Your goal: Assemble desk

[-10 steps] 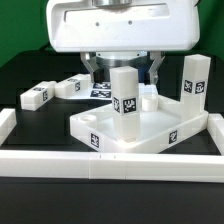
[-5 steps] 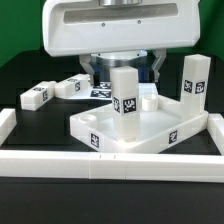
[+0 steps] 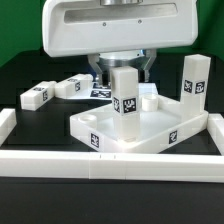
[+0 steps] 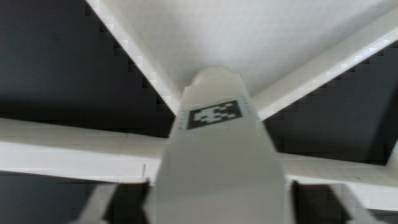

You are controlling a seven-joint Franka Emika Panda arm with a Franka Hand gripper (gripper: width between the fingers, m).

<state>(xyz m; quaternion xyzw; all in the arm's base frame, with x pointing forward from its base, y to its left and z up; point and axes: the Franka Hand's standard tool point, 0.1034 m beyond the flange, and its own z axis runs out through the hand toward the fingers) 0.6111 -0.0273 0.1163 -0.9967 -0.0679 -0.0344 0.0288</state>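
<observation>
In the exterior view the desk's white rimmed tray (image 3: pixel 130 140) lies on the black tabletop (image 3: pixel 20 70) at picture centre. One leg block (image 3: pixel 125 98) stands upright inside it, tag facing the camera. The end effector (image 3: pixel 124 72) hangs straight over this leg, at 12 o'clock from the tray. Its fingers (image 3: pixel 101 70) are part-way apart and flank the leg's top on either side, very near it. Whether they press on it or leave a sliver of gap cannot be told. A second upright leg (image 3: pixel 193 80) stands at 2 o'clock, just inside the tray's rim. Two more legs lie flat at 10 o'clock, one (image 3: pixel 38 95) nearer the long border wall (image 3: pixel 110 166) and one (image 3: pixel 70 86) beside the marker board (image 3: pixel 100 91). The wrist view looks down the standing leg (image 4: pixel 217 165), with tray rims running off behind it.
</observation>
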